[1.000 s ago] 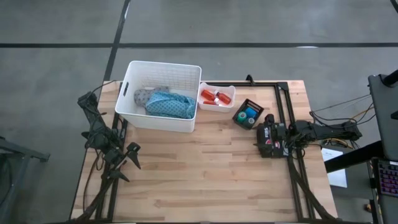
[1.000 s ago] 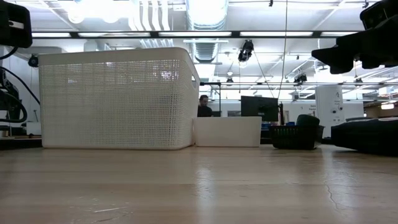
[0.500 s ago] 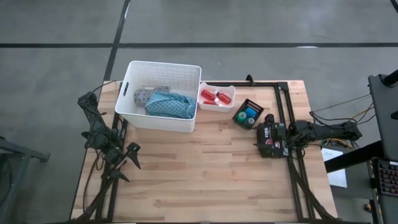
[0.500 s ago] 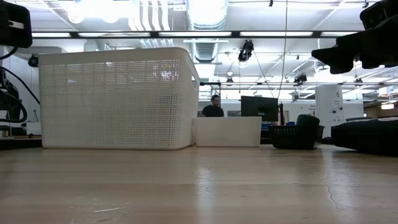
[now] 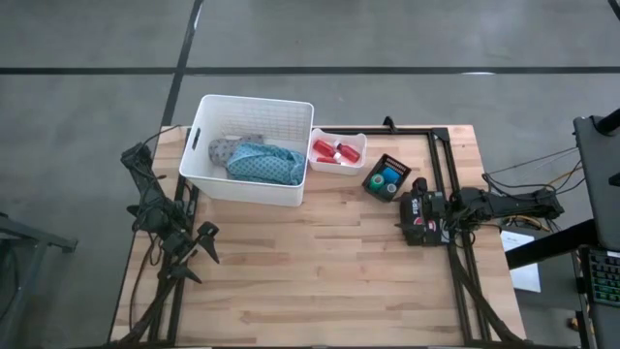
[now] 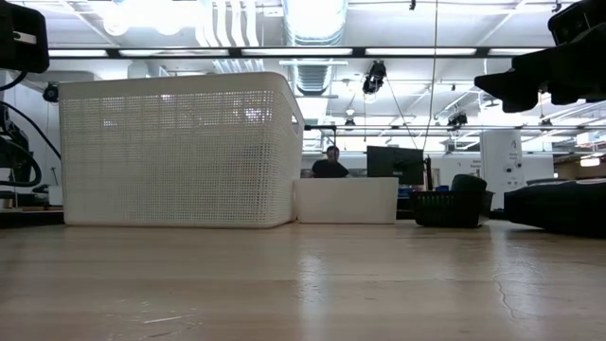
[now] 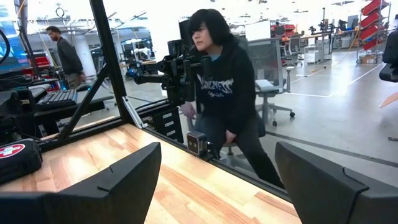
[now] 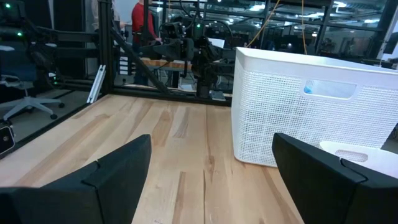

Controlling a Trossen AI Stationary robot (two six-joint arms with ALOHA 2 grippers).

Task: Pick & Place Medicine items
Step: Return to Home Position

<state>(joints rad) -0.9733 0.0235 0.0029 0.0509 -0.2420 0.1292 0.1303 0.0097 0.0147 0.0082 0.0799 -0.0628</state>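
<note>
Red bottles (image 5: 336, 150) with white caps lie in a small white tray (image 5: 355, 136) at the far side of the table, just right of the white basket (image 5: 208, 107). A blue (image 5: 385, 173) and a green (image 5: 392, 179) round container sit in a small black holder beside the tray. My left gripper (image 5: 203, 247) (image 7: 217, 180) stands open at the table's left edge, level and aimed at the near right. My right gripper (image 5: 412, 206) (image 8: 211, 180) stands open at the right edge, level and aimed toward the basket (image 8: 311, 112). Neither has anything between its fingers.
The basket holds a teal cloth (image 5: 263, 163) and a grey cloth (image 5: 223, 150). A black first-aid pouch (image 7: 12, 155) (image 6: 559, 206) lies below my right gripper. A small camera (image 7: 197, 142) sits at the near edge. A person (image 7: 227, 93) sits beyond it.
</note>
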